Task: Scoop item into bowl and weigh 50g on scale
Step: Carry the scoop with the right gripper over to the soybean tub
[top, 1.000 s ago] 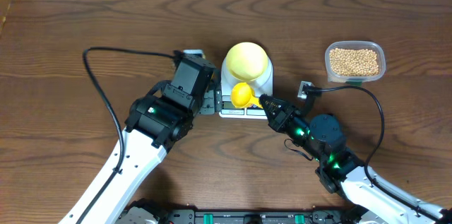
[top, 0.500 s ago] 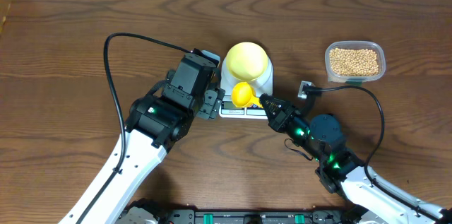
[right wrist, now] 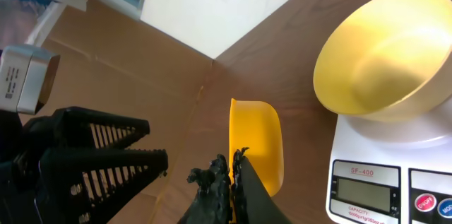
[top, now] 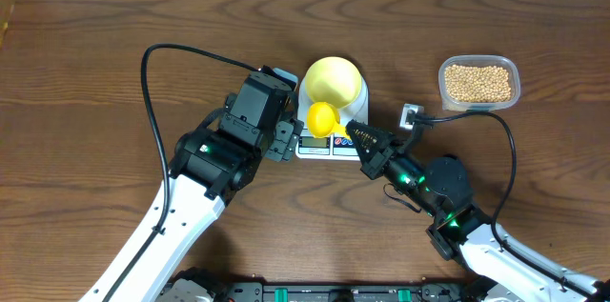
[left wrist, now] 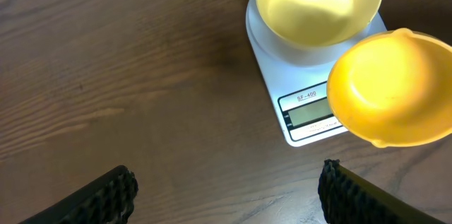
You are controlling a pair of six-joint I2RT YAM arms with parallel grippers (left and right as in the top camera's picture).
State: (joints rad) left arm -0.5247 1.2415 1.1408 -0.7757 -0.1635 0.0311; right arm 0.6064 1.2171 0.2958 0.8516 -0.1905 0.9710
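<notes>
The pale yellow bowl (top: 332, 79) sits on the white scale (top: 357, 109), whose display (left wrist: 311, 113) faces the front; the bowl looks empty in both wrist views (left wrist: 316, 1) (right wrist: 381, 58). My right gripper (top: 355, 131) is shut on the handle of a bright yellow scoop (top: 321, 119), held over the scale's front left, its cup empty (left wrist: 390, 86) (right wrist: 256, 150). The tan beans (top: 478, 81) lie in a clear tub at the far right. My left gripper (top: 283, 137) is open and empty, just left of the scale.
The clear plastic tub (top: 443, 90) stands right of the scale, apart from it. A black cable (top: 157, 52) loops over the table behind my left arm. Another cable (top: 502, 140) runs from my right arm toward the tub.
My right gripper has moved the yellow scoop a little up and left over the scale's front. My left arm shifted slightly a second ago and is now still.
</notes>
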